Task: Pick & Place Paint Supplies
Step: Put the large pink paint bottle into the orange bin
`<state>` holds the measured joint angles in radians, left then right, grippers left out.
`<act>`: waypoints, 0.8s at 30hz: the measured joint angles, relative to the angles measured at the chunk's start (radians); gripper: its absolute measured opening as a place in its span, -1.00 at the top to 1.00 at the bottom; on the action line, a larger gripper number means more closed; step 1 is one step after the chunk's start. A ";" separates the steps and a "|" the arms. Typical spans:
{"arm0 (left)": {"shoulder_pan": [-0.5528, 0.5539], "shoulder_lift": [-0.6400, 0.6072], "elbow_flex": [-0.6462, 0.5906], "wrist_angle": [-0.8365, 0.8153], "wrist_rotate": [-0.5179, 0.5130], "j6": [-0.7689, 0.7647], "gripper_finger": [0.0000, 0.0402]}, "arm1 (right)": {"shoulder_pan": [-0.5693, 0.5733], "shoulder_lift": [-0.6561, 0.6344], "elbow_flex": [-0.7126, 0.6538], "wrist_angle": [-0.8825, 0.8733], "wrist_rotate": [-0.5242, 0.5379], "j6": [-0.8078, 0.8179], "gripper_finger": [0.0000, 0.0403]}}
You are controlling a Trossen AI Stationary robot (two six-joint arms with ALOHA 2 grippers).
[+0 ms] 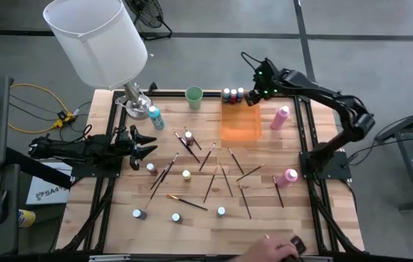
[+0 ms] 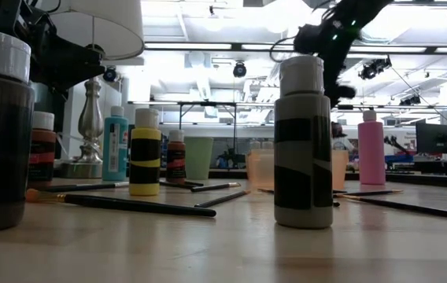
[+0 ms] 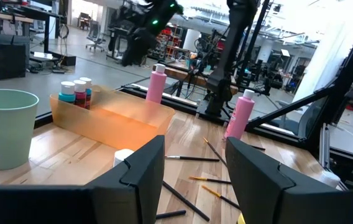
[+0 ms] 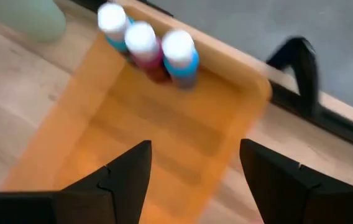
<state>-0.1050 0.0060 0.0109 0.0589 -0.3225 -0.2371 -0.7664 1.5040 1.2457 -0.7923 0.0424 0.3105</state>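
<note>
Three small white-capped paint bottles (image 4: pixel 145 43) stand in the far end of the orange tray (image 1: pixel 240 125). My right gripper (image 4: pixel 195 155) hovers open above that tray, near its far right corner (image 1: pixel 259 91), holding nothing. More small bottles (image 1: pixel 186 175) and thin dark-handled paintbrushes (image 1: pixel 206 156) lie scattered over the wooden table. One tall pink bottle (image 1: pixel 280 118) stands to the right of the tray, and another (image 1: pixel 289 177) stands near the right edge. My left gripper (image 1: pixel 145 144) waits open and level at the table's left edge.
A large white lampshade (image 1: pixel 97 36) on a silver base (image 1: pixel 135 102) stands at the far left, with a teal bottle (image 1: pixel 155 116) beside it. A pale green cup (image 1: pixel 194 97) stands left of the tray. A person's hand (image 1: pixel 272 251) is at the near edge.
</note>
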 joint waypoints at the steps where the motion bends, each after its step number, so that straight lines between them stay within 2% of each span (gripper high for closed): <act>1: 0.000 0.000 0.000 0.000 0.000 0.000 0.17 | 0.005 -0.022 0.000 -0.030 0.017 -0.001 -0.18; 5: 0.000 0.000 0.000 0.000 0.000 0.000 0.17 | 0.023 -0.100 0.000 -0.141 0.087 -0.005 -0.18; 16: 0.000 0.000 0.000 0.000 0.000 0.000 0.17 | 0.040 -0.352 -0.153 -0.249 0.091 0.031 -0.18; 24: 0.000 0.000 0.000 0.000 0.000 0.000 0.17 | 0.037 -0.408 -0.229 -0.259 0.214 0.104 -0.19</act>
<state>-0.1047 0.0063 0.0109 0.0590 -0.3225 -0.2371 -0.7295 1.0956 1.0167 -1.0511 0.2565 0.4143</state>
